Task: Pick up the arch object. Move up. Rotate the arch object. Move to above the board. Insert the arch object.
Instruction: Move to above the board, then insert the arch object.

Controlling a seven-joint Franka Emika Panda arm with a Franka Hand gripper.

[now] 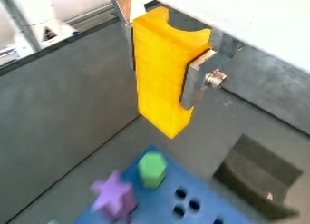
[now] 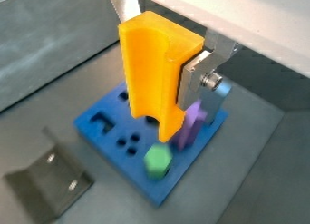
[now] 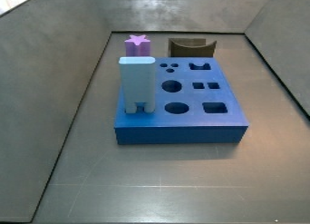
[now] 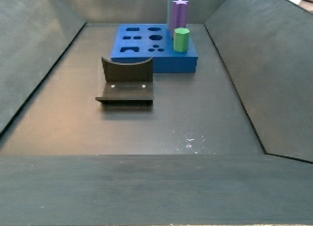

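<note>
- Dark grey floor [image 3: 145, 182] with sloping grey walls forms a bin around the work area in both side views.
- Large thick blue rectangular board [image 3: 182, 128] with dark shaped holes lies on the floor; in a side view it sits toward 12 o'clock of centre.
- Standing in the board: a tall pale blue two-legged block [image 3: 134, 85], a purple star-topped peg [image 3: 137, 42] and a green hexagonal peg [image 4: 181, 39].
- Dark brown piece with a curved hollow [image 3: 188, 48] rests just beyond the board's far edge.
- Dark L-shaped fixture [image 4: 126, 80] stands beside the board.
- The gripper [image 2: 169, 60] appears only in the wrist views, raised above the floor; its silver fingers [image 1: 198, 78] are clamped on the small orange-yellow arch object [image 1: 164, 73].
- Progress, judged: picking and lifting look done. Whether rotation is complete cannot be told. A wrist view looks down on the board, so travel seems nearly finished; insertion remains.
- Open floor surrounds the board; the standing pegs crowd one side, so descent needs care there.
</note>
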